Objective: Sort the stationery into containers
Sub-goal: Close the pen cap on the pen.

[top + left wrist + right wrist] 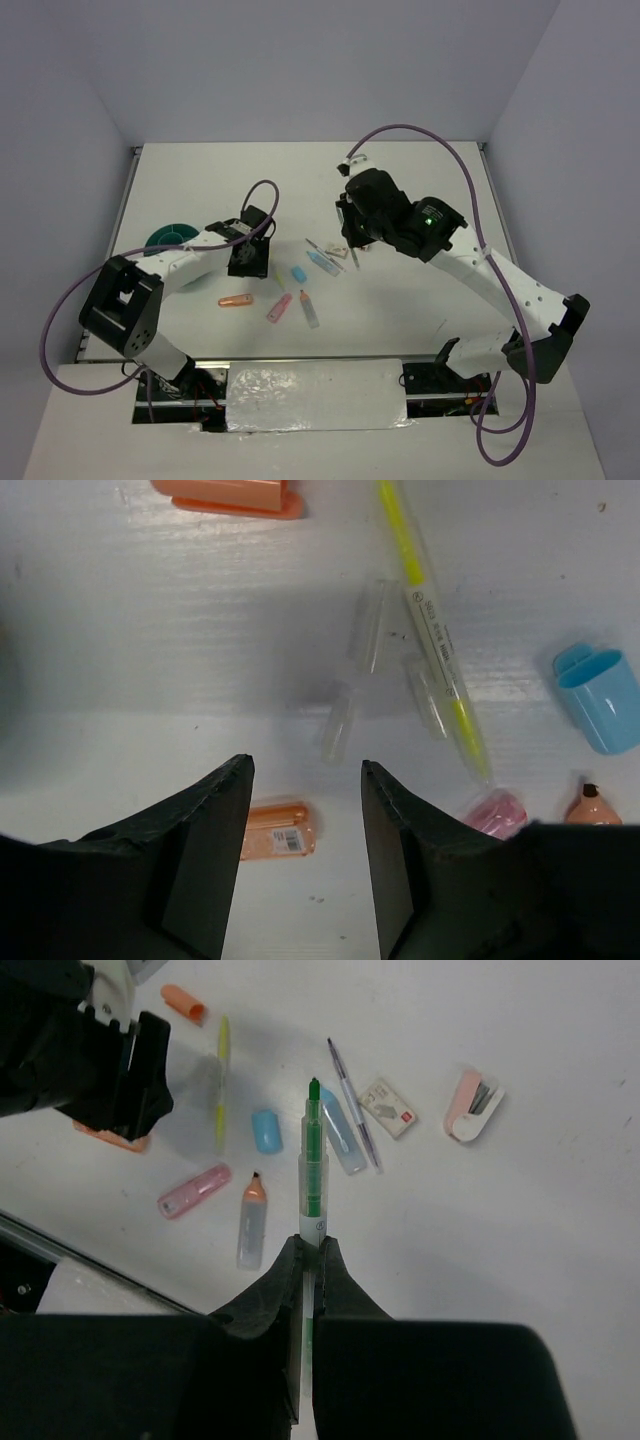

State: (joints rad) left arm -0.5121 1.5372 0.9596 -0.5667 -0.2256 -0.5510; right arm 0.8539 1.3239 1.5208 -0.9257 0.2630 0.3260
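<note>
My left gripper [250, 262] [305, 780] hovers low over the table, jaws open with nothing between them. A short orange marker [283, 830] lies just below, partly behind the left finger [210, 850]. A yellow pen [437, 645], a light-blue cap [600, 698] and a pink marker [495, 813] lie beyond it. My right gripper [352, 252] [311, 1245] is shut on a green pen [314, 1160], held above the scattered stationery. The teal bowl [168, 237] stands left of the left gripper.
On the table lie an orange marker [236, 300], a pink marker [194, 1190], an orange-tipped grey marker [250, 1222], a thin grey pen [350, 1100], a small eraser block [388, 1107] and a pink-and-white piece [472, 1105]. The near table edge [60, 1250] runs close by.
</note>
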